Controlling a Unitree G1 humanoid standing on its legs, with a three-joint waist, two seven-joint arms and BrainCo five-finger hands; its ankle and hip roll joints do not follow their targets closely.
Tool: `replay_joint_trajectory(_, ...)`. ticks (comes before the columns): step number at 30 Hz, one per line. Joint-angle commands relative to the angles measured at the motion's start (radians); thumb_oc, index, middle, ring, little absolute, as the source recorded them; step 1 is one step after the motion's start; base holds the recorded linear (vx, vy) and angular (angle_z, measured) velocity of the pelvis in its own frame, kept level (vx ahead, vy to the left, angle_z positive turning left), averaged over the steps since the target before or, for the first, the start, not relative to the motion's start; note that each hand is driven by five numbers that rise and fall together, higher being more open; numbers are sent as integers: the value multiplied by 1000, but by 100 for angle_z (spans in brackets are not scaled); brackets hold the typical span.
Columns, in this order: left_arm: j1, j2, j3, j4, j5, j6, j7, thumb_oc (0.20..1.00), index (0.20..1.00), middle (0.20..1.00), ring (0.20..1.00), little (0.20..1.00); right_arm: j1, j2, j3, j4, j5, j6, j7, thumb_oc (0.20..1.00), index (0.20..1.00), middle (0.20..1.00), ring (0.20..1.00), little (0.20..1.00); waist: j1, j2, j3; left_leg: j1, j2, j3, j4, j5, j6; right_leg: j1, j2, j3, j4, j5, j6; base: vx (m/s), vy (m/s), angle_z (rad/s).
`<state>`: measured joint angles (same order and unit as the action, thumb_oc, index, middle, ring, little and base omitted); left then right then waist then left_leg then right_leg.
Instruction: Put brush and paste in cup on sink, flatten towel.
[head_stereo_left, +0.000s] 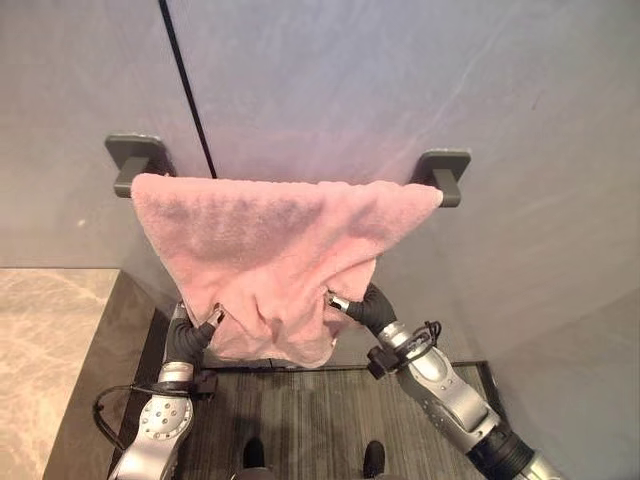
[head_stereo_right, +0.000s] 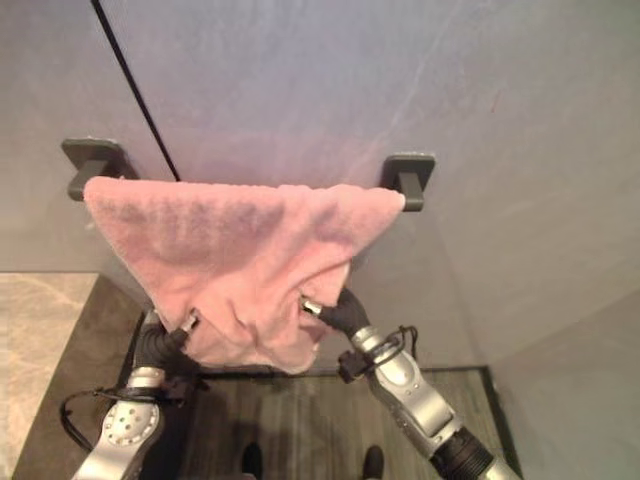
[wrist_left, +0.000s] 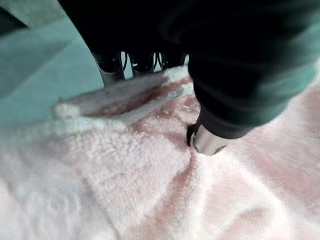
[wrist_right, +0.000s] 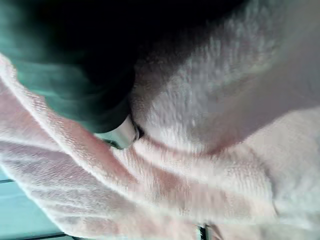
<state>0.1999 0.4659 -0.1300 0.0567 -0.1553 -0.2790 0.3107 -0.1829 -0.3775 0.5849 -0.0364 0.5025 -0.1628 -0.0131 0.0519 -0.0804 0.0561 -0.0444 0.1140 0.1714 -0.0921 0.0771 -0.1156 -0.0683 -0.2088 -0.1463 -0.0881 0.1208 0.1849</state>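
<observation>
A pink towel (head_stereo_left: 270, 240) hangs over a dark bar between two wall brackets (head_stereo_left: 140, 160) (head_stereo_left: 445, 170). It spreads wide along the bar and bunches to a narrow, creased lower end. My left hand (head_stereo_left: 190, 338) grips the towel's lower left edge. In the left wrist view its thumb (wrist_left: 210, 142) presses the cloth (wrist_left: 150, 190) against the fingers (wrist_left: 111, 70) behind a folded hem. My right hand (head_stereo_left: 368, 308) holds the lower right edge. Its thumb (wrist_right: 120, 134) is sunk into folds of the towel (wrist_right: 225, 125).
A grey wall (head_stereo_left: 400, 80) with a dark vertical seam (head_stereo_left: 188, 90) stands behind the towel. A beige marble counter (head_stereo_left: 50, 340) lies at the lower left. A dark ribbed floor (head_stereo_left: 320, 420) runs below.
</observation>
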Motion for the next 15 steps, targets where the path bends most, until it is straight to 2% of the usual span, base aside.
replay_joint_trajectory(1, -38, 69, 2, 62, 78, 4, 25, 1000, 1000, 1000, 1000, 1000, -36, 7, -18, 19, -54, -52, -18, 1000, 1000, 1000, 1000, 1000, 13, -37, -9, -13, -6, -20, 6, -27, 8, -55, -63, -7, 1, 69, 59, 0, 0, 0)
replay_joint_trajectory(2, -35, 72, -2, 88, 104, 18, 26, 1000, 1000, 1000, 1000, 1000, -18, 9, -26, 60, -54, -45, -23, 1000, 1000, 1000, 1000, 1000, 11, -36, -11, -18, -5, -26, 5, -25, 7, -54, -63, -13, 1, 68, 58, 6, -21, 9)
replay_joint_trajectory(3, -13, 36, -11, 182, 110, 78, 6, 1000, 1000, 1000, 1000, 1000, 69, 47, -85, 267, 7, -10, -43, 1000, 1000, 1000, 1000, 1000, 2, -32, -9, -19, -2, -32, 5, -25, 4, -43, -64, -27, 1, 66, 55, 0, -17, 10)
replay_joint_trajectory(4, -13, 37, -11, 182, 110, 78, 6, 1000, 1000, 1000, 1000, 1000, 68, 48, -85, 267, 7, -10, -42, 1000, 1000, 1000, 1000, 1000, 2, -33, -11, -23, -3, -32, 5, -23, 5, -46, -65, -27, 1, 68, 55, -5, 6, 26)
replay_joint_trajectory(5, 17, -64, 10, 253, -187, 119, 7, 1000, 1000, 1000, 1000, 1000, 153, 147, -206, 431, 238, 24, -152, 1000, 1000, 1000, 1000, 1000, -19, -23, -8, -23, -3, -32, 5, -20, 6, -42, -67, -31, 1, 71, 52, -14, 17, 24)
replay_joint_trajectory(6, 17, -64, 10, 253, -187, 119, 6, 1000, 1000, 1000, 1000, 1000, 152, 148, -206, 432, 239, 23, -152, 1000, 1000, 1000, 1000, 1000, -19, -24, -10, -26, -4, -32, 5, -18, 7, -45, -68, -31, 1, 72, 52, -6, 23, 25)
replay_joint_trajectory(7, 30, -50, 1, 183, -159, 165, 0, 1000, 1000, 1000, 1000, 1000, 167, 170, -250, 442, 300, 17, -186, 1000, 1000, 1000, 1000, 1000, -30, -18, -9, -22, -3, -33, 5, -22, 8, -42, -66, -29, 1, 71, 51, 19, 22, 7)
replay_joint_trajectory(8, 35, -27, -5, 121, -166, 155, -9, 1000, 1000, 1000, 1000, 1000, 191, 176, -310, 423, 270, 13, -207, 1000, 1000, 1000, 1000, 1000, -45, -10, -11, -18, -3, -31, 5, -24, 8, -39, -66, -27, 1, 69, 51, 42, 33, -2)
replay_joint_trajectory(9, 38, -39, 3, 139, -248, 157, -7, 1000, 1000, 1000, 1000, 1000, 212, 182, -355, 428, 281, 3, -232, 1000, 1000, 1000, 1000, 1000, -56, -6, -17, -14, -4, -28, 5, -25, 8, -38, -67, -25, 1, 69, 51, 42, 26, -5)
replay_joint_trajectory(12, 40, -38, 14, 133, -214, 185, 2, 1000, 1000, 1000, 1000, 1000, 224, 183, -380, 436, 268, -3, -255, 1000, 1000, 1000, 1000, 1000, -63, -3, -20, -8, -3, -24, 5, -30, 8, -34, -67, -24, 1, 67, 51, 36, 20, -7)
replay_joint_trajectory(13, 53, -46, 48, 107, -182, 177, 47, 1000, 1000, 1000, 1000, 1000, 246, 185, -441, 412, 246, -32, -310, 1000, 1000, 1000, 1000, 1000, -72, 1, -24, -1, -2, -19, 5, -35, 8, -30, -68, -20, 1, 65, 51, 47, 21, -8)
replay_joint_trajectory(14, 51, -49, 65, 97, -153, 183, 62, 1000, 1000, 1000, 1000, 1000, 249, 190, -451, 397, 248, -43, -331, 1000, 1000, 1000, 1000, 1000, -74, 3, -27, 3, -2, -16, 5, -37, 8, -29, -68, -18, 1, 63, 51, 75, 38, -6)
replay_joint_trajectory(15, 53, -53, 114, 69, -80, 165, 119, 1000, 1000, 1000, 1000, 1000, 270, 184, -501, 349, 183, -73, -380, 1000, 1000, 1000, 1000, 1000, -78, 7, -32, 10, -2, -11, 5, -41, 8, -27, -69, -14, 1, 60, 51, 42, 25, -7)
